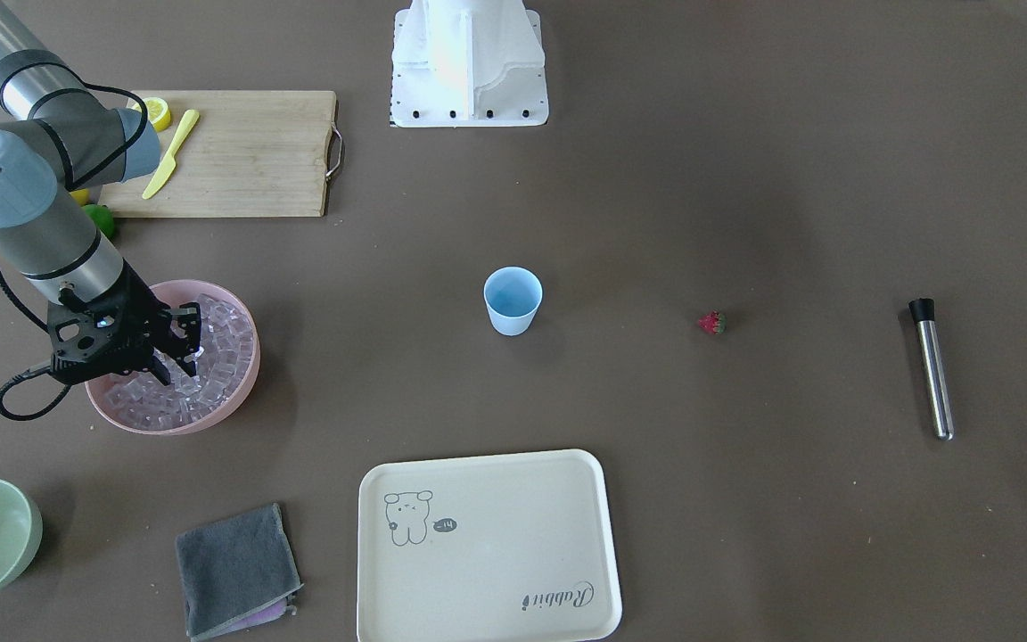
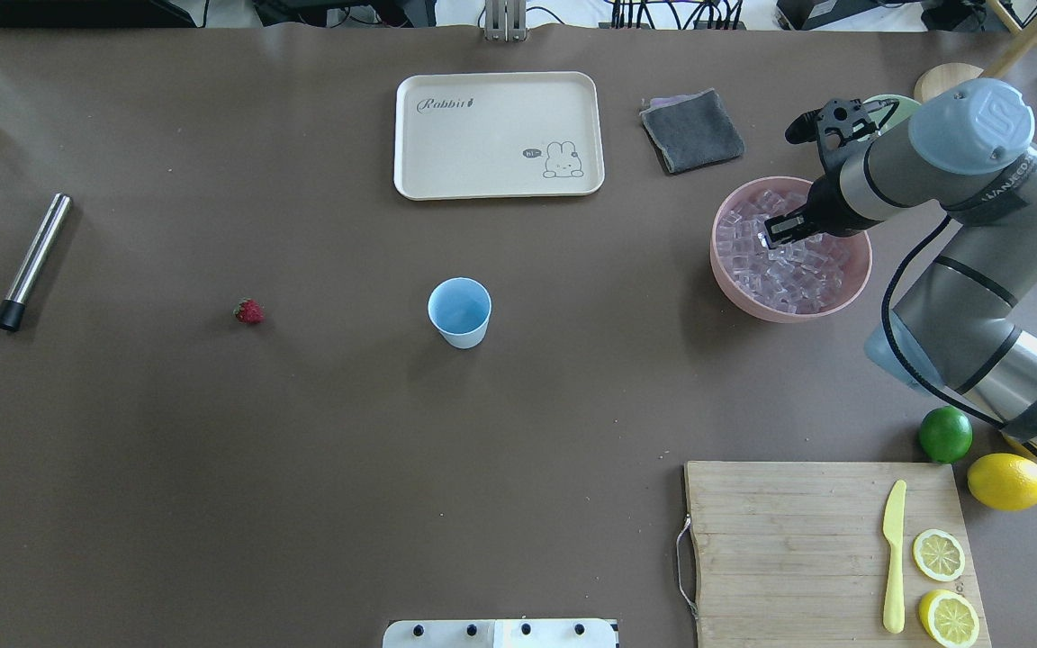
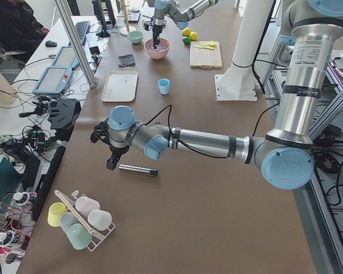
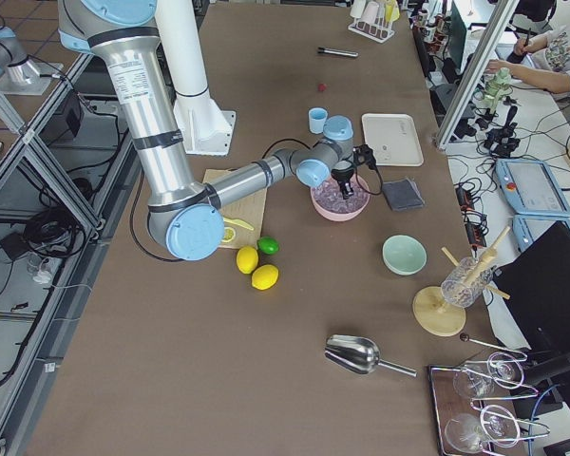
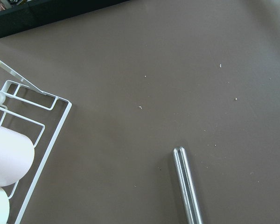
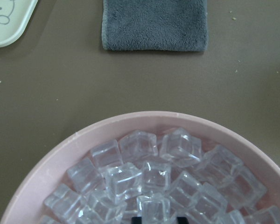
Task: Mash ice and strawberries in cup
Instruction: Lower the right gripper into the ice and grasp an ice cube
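Front-facing view: we see the pink bowl [image 1: 252, 352] filled with the ice [image 1: 226, 343], many clear cubes heaped almost to the rim. The right gripper [image 1: 180, 357] is down inside this bowl. Its fingers stand apart, with the tips among the cubes. The cup [image 1: 513, 300] stands upright in the middle of the table, well apart from the bowl, and inside it we see only its blue bottom. The strawberry [image 1: 711, 322] lies on the bare table between the cup and the metal tube [image 1: 932, 367]. The tray [image 1: 522, 517] carries only its printed drawing.

The right wrist view gives what the wide views do not. One cube sits between the two dark fingertips [image 6: 136, 220] at the bottom edge, and we cannot tell if they press it. Beyond the bowl lies the grey cloth [image 6: 155, 23].

The left gripper [image 3: 110, 161] appears only in the left side view, hanging just beside the steel end of the tube, and we cannot tell whether it is apart or together. The left wrist view shows only this rounded steel end and a corner of a white wire rack [image 5: 52, 139] with pale cups in it.
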